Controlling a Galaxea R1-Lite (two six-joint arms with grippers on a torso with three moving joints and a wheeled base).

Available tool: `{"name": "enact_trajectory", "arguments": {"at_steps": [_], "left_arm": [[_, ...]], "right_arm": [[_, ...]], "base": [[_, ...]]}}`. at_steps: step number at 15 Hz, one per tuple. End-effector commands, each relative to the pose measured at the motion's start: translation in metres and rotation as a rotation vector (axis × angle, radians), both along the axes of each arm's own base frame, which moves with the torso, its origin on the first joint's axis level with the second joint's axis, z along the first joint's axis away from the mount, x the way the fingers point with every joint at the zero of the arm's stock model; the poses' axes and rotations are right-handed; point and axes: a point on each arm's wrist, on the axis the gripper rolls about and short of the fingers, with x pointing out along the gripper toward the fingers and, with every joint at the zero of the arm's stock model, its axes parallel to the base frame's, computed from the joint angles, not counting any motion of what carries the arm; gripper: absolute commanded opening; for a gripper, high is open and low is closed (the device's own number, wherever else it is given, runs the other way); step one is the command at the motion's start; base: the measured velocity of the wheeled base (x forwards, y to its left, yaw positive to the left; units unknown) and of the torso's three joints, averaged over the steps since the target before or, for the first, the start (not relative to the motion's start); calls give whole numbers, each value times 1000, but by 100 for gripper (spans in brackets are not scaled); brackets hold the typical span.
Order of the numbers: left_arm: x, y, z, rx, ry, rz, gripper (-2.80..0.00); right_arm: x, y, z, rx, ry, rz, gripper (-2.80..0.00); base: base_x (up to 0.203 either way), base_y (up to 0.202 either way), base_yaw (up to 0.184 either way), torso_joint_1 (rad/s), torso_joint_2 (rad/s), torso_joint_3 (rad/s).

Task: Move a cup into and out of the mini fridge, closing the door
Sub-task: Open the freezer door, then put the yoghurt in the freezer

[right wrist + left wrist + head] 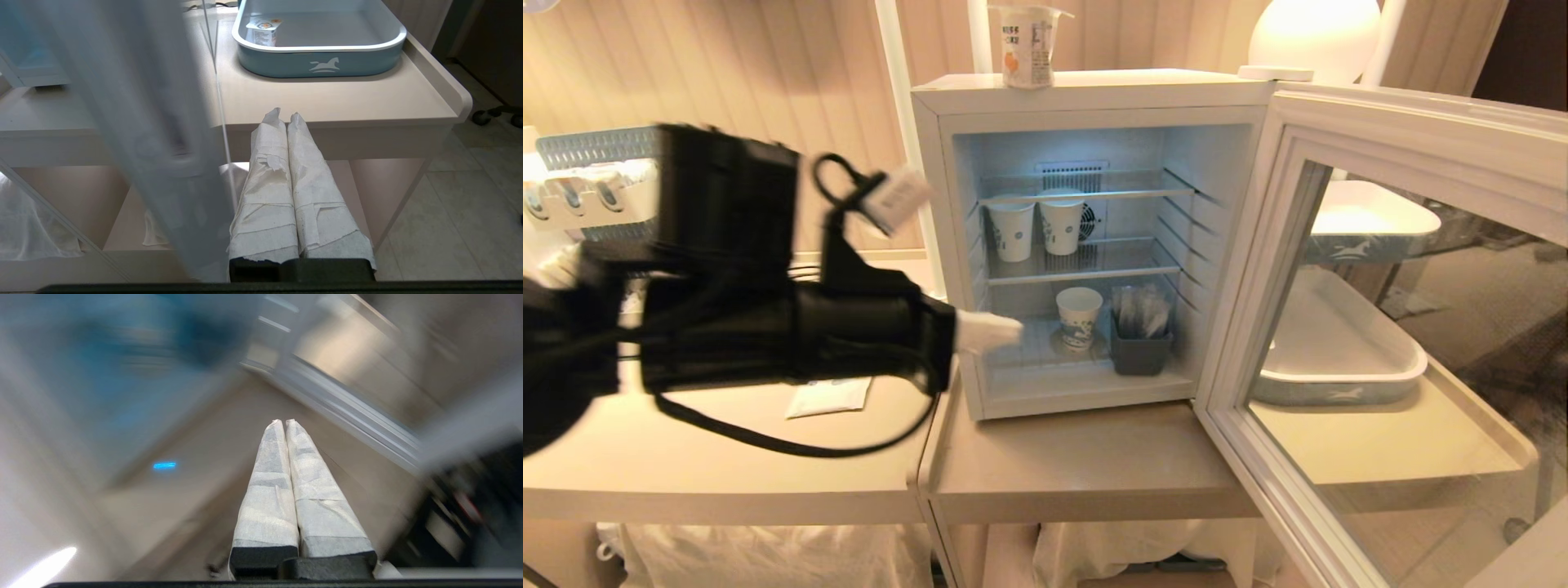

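White tapered cup point(1027, 45) (orange fruit print) atop mini fridge point(1086, 90); left pincer point(1013, 331) together, empty.

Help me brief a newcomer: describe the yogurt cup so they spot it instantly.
Find the white mini fridge with its door swung open. The cup stands on its roof, not on the shelves. Unlike the blue-patterned paper cups inside, it has a flared rim and an orange fruit picture.

The left arm point(727, 302) is smeared by motion at the left of the head view, hiding the worktop point(1086, 457) behind it. The cup point(1027, 45) is just below the top edge. The left wrist view is blurred except for the fingers. The door point(1339, 327) runs off the right edge.
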Motion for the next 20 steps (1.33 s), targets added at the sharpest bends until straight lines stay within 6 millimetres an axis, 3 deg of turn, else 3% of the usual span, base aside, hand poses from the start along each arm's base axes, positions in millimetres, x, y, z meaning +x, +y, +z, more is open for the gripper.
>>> {"name": "enact_trajectory", "arguments": {"at_steps": [1, 3, 4, 6, 9, 11, 13, 14, 16, 18, 20], "left_arm": [[-64, 71, 56, -76, -174, 264, -280], [-148, 115, 78, -123, -292, 499, -280], [-194, 127, 78, -143, -338, 569, -280], [-268, 139, 55, -150, -360, 657, -280], [-326, 141, -7, -110, -373, 750, -280], [-340, 138, -53, -25, -428, 830, -280], [-331, 139, -87, 65, -427, 980, -280], [-324, 141, -99, 110, -398, 1088, -280], [-303, 142, -116, 125, -396, 1142, -280], [-265, 140, -157, 132, -393, 1075, -280], [-247, 138, -191, 112, -360, 969, -280]], "right_arm": [[0, 0, 0, 0, 2, 1, -280], [0, 0, 0, 0, 4, 1, -280], [0, 0, 0, 0, 5, 1, -280], [0, 0, 0, 0, 5, 0, -280], [0, 0, 0, 0, 4, 0, -280], [0, 0, 0, 0, 3, 1, -280], [0, 0, 0, 0, 3, 0, -280], [0, 0, 0, 0, 3, 0, -280], [0, 0, 0, 0, 4, 1, -280], [0, 0, 0, 0, 5, 0, -280], [0, 0, 0, 0, 6, 1, -280]], "base": [[0, 0, 0, 0, 0, 0], [0, 0, 0, 0, 0, 0], [0, 0, 0, 0, 0, 0], [0, 0, 0, 0, 0, 0], [0, 0, 0, 0, 0, 0], [0, 0, 0, 0, 0, 0], [0, 0, 0, 0, 0, 0], [0, 0, 0, 0, 0, 0], [0, 0, 0, 0, 0, 0], [0, 0, 0, 0, 0, 0], [0, 0, 0, 0, 0, 0]]}}
